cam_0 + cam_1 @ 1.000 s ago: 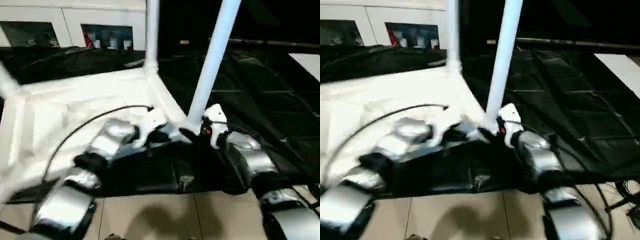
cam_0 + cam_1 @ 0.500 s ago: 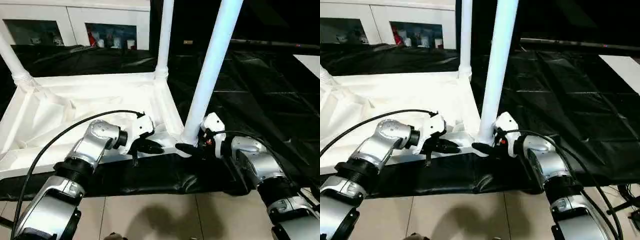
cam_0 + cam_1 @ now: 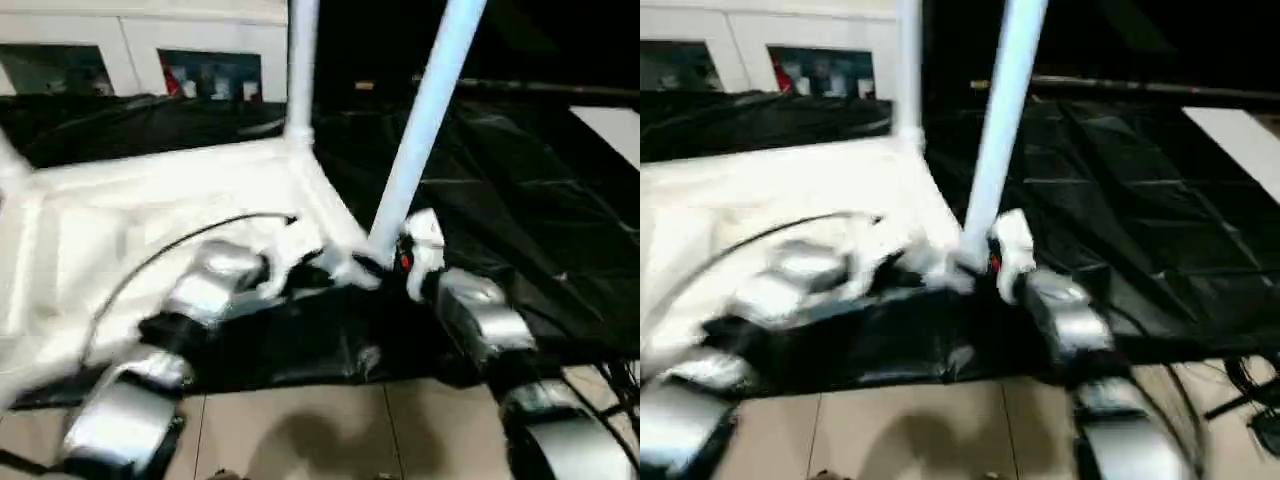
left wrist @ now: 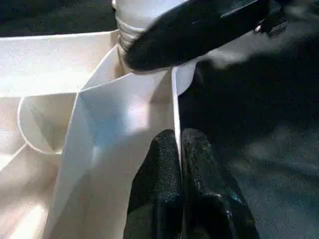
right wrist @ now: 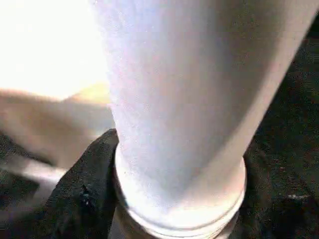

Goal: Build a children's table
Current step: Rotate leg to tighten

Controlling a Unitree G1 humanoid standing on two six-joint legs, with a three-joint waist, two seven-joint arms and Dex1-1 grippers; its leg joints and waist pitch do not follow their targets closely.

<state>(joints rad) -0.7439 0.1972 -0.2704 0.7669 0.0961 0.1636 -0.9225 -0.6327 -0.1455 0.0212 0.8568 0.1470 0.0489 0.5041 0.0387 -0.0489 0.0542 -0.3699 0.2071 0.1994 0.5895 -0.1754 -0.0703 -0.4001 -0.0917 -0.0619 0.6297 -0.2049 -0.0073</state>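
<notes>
Tabletop (image 3: 150, 200) upside down on black sheet (image 3: 520, 180), tiled floor (image 3: 300, 430); my left gripper (image 4: 180, 149) pinched on its rim, my right gripper (image 5: 174, 199) clamps leg (image 3: 425, 110); cabinet (image 3: 140, 60) behind.

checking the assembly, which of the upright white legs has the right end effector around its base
The near-corner white tapered tube leg, rising from the white plastic tabletop corner closest to the robot. The right end effector brackets its base; the far-corner leg stands alone.

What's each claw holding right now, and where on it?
Right claw grips the near leg at its threaded base. Left claw pinches the tabletop rim beside that corner.
</notes>
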